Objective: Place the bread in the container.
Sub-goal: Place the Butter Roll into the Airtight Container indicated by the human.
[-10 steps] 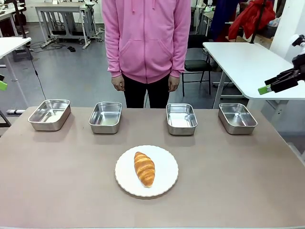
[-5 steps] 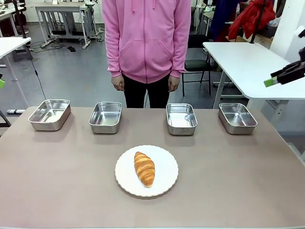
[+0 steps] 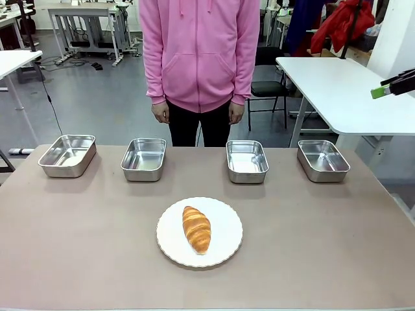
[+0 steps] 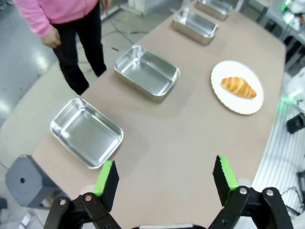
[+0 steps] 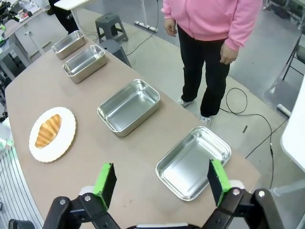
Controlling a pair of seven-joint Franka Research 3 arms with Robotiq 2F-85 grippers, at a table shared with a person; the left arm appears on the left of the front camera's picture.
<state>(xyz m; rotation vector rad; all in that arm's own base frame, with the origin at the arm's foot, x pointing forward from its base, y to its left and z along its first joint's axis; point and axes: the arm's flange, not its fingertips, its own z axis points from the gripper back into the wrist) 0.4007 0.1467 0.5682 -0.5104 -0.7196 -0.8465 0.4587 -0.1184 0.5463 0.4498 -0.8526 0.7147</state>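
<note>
We are seeing the bread (image 3: 196,229) lying on a round white plate (image 3: 227,220) near the middle of the desk (image 3: 337,240), on the robot's side, with one tapered end pointing toward the far edge. Along that far edge four shiny steel pans are sitting in a row, well apart from the plate and from one another: the leftmost container (image 3: 67,155), the second container (image 3: 144,159), the third container (image 3: 247,161) and the rightmost container (image 3: 323,160).

A person (image 3: 199,52) in a pink hooded top is standing behind the desk, between the second and third containers, both hands hanging at the sides.

The left gripper (image 4: 165,175) is hanging above the desk's left end, its jaws spread wide and grasping nothing, with the leftmost container just beyond its green pads (image 4: 107,177). The right gripper (image 5: 161,182) is likewise released and is looking down on the rightmost container. In the front view we are catching one of its fingers (image 3: 382,92) at the upper right edge. It seems to be hovering past the desk's right end, though we cannot be sure from that angle.
</note>
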